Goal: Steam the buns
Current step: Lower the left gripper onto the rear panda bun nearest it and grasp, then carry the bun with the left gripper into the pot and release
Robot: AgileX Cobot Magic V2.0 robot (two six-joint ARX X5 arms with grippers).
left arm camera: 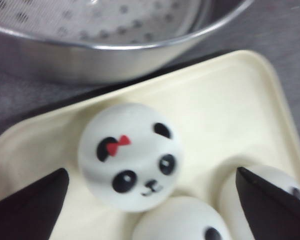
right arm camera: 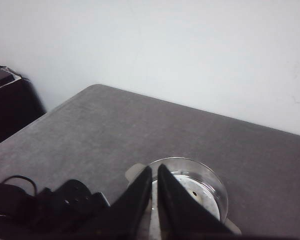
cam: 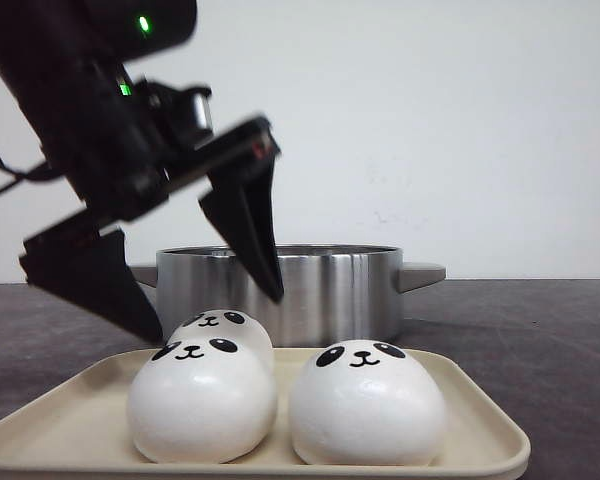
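Three white panda-faced buns sit on a cream tray (cam: 480,432): one at the back left (cam: 220,328), one at the front left (cam: 202,402), one at the front right (cam: 367,402). My left gripper (cam: 217,315) hangs open just above the back bun, one finger on each side, touching nothing. In the left wrist view this bun (left arm camera: 130,155) has a red bow and lies between the spread fingers (left arm camera: 30,210); the other two buns (left arm camera: 180,222) (left arm camera: 270,187) show partly. My right gripper (right arm camera: 155,172) is shut and empty, high above the table.
A steel pot (cam: 320,285) with side handles stands right behind the tray. Its perforated steamer plate (left arm camera: 105,25) shows in the left wrist view. The right wrist view looks down on the pot (right arm camera: 205,187) and the grey table (right arm camera: 115,130). A white wall is behind.
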